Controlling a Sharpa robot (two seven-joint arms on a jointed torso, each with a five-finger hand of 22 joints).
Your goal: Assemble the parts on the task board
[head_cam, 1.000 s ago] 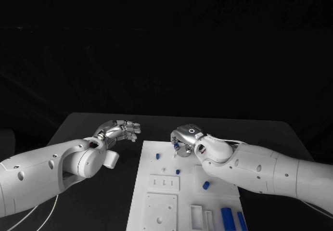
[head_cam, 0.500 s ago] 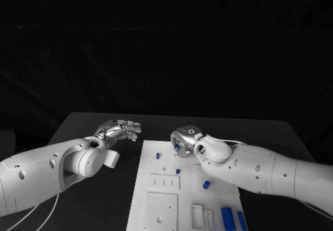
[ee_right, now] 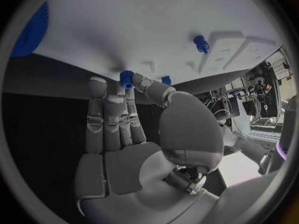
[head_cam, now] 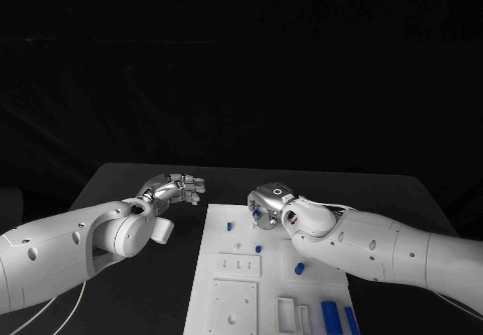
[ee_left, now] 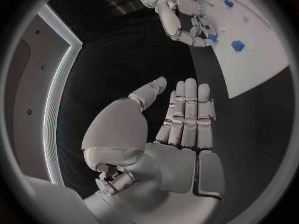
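Right hand (ee_right: 127, 134), centre frame: pinches 1 small blue gear (ee_right: 127, 78) at task board (head_cam: 227, 279) edge; slip risk. Left hand (ee_left: 177, 129): spread, empty.

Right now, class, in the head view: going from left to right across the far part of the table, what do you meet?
Left hand → small blue part standing on the task board → right hand, which holds a blue part at its fingertips.
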